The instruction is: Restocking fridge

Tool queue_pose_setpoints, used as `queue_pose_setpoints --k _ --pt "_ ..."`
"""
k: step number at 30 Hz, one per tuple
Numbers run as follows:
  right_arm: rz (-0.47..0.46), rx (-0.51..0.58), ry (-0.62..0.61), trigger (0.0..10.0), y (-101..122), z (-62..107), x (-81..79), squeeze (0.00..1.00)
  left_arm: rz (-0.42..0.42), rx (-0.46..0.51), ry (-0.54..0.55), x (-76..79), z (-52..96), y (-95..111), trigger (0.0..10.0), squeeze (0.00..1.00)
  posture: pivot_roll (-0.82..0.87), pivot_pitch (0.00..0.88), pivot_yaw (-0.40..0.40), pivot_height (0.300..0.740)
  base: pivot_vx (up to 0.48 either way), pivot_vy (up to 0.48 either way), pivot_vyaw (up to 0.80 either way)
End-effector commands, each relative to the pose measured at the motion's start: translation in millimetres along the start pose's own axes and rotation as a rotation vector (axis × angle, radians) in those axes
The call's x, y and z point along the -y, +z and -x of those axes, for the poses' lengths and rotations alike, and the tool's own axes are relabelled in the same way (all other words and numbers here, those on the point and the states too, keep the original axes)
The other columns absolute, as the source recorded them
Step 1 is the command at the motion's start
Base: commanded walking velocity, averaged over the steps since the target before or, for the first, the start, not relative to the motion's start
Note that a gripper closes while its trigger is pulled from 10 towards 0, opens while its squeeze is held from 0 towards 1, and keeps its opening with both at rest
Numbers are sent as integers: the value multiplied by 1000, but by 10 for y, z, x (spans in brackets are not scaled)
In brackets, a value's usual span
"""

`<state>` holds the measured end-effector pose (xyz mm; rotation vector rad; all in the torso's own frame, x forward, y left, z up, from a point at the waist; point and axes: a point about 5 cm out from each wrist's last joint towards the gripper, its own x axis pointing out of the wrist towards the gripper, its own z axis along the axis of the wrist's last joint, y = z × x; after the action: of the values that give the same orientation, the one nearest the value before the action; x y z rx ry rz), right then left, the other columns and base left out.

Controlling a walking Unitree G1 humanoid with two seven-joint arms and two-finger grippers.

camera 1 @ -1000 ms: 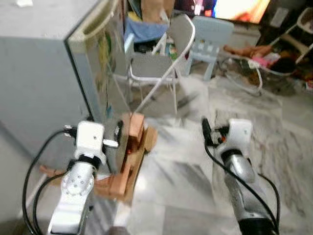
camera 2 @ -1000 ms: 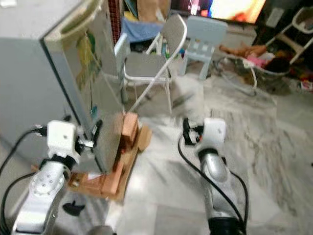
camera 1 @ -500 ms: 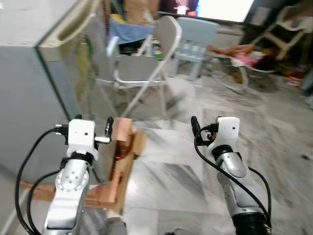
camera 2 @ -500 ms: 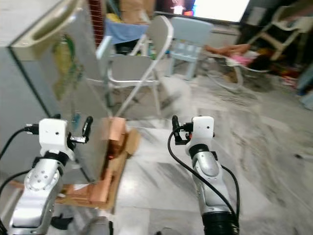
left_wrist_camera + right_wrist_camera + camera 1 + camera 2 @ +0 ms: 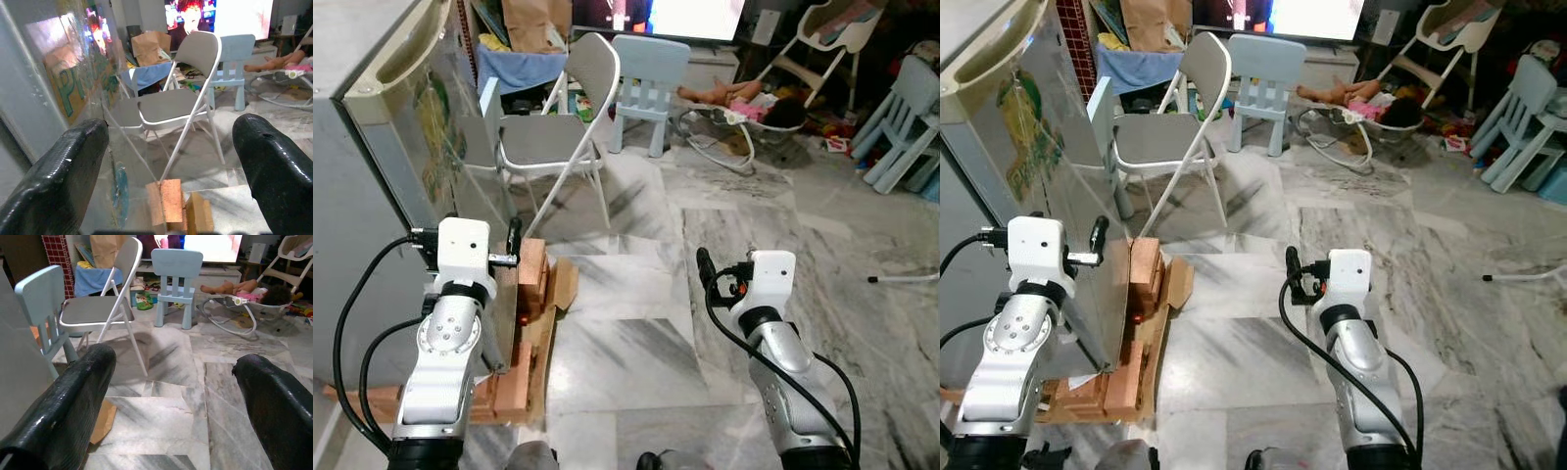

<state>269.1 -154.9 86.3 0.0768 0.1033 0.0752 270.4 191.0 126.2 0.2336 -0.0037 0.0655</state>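
Head views: fridge (image 5: pixel 382 117) stands at the robot's left, on orange bricks (image 5: pixel 524 294). Compared with a second ago the picture is sharper and the camera has swung, bringing more marble floor (image 5: pixel 724 215) into view. Left wrist view: left gripper (image 5: pixel 171 166) fingers apart, beside the fridge face, folding chair (image 5: pixel 171 105) beyond. Right wrist view: right gripper (image 5: pixel 176 396) fingers apart over the floor, right of the fridge.

fridge (image 5: pixel 382 147): grey, shiny door with green and yellow sticker
floor (image 5: pixel 724 215): grey-veined white marble
folding chair (image 5: pixel 553 132): grey, white frame
small chair (image 5: pixel 649 70): pale blue
bricks (image 5: pixel 530 277): orange
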Motion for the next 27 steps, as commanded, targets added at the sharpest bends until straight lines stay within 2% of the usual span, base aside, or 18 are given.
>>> queue_pose_setpoints --k 1,10,13,15,18,21,26,27 --pt "-16 26 -36 10000 44 -33 64 0 -39 -12 10 -39 53 -23 10000 0 209 24 -27 740 0 0 0" --pt "-35 45 -16 10000 55 -76 -18 0 -92 -42 23 -159 156 -37 10000 0 259 26 16 740 0 0 0" --pt "-35 79 27 10000 131 -118 -80 0 -101 -39 52 -240 160 17 10000 0 267 25 25 740 0 0 138" --pt "-37 100 37 10000 198 -154 -93 0 -93 -44 80 -285 186 26 10000 0 264 31 3 740 0 0 500" --pt "-49 89 22 10000 176 -177 -80 0 -75 -66 69 -236 182 -53 10000 0 247 35 -35 740 0 0 763" --pt "-75 51 -4 10000 93 -177 -79 0 -53 -75 33 -141 118 -111 10000 0 235 33 -61 740 0 0 0" --pt "-47 54 43 10000 114 -165 -166 0 13 -70 -11 -27 -77 -120 10000 0 193 30 -80 740 0 0 0" --pt "-47 54 43 10000 114 -165 -166 0 13 -70 -11 -27 -77 -120 10000 0 193 30 -80 740 0 0 0"
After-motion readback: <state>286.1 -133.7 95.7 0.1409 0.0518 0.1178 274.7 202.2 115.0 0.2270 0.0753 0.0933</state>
